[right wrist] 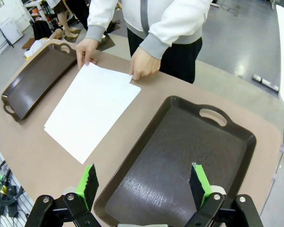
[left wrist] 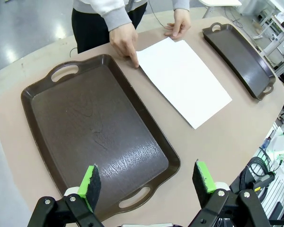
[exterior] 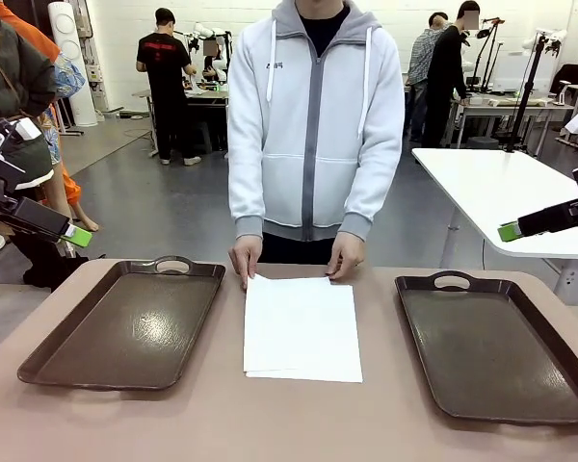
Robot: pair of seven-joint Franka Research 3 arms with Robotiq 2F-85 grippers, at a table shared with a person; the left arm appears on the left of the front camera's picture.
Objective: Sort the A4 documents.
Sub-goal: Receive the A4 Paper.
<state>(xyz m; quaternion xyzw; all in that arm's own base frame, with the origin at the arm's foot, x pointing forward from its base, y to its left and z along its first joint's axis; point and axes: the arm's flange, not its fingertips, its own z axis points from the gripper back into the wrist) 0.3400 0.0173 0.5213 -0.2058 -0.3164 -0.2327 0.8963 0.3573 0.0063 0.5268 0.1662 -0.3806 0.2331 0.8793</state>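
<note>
From the front, a stack of white paper sheets (exterior: 302, 329) lies flat on the table (exterior: 270, 428), between the left tray (exterior: 125, 332) and the right tray (exterior: 496, 351), touching neither. A lower sheet peeks out along the stack's near edge. A person rests one hand (exterior: 245, 258) on one far corner of the stack and the other hand (exterior: 346, 256) on the second far corner. The left gripper (exterior: 75, 236) and right gripper (exterior: 509, 231) hang at the picture's sides, seen side-on, so their gap cannot be judged here.

The left wrist view shows the left gripper's fingers spread wide, gripping nothing, over the left tray's near handle. One fingertip presses the paper's corner just beside that tray's rim.

The right wrist view shows the right gripper equally spread and unloaded above the right tray, with the paper lying beyond it.
</note>
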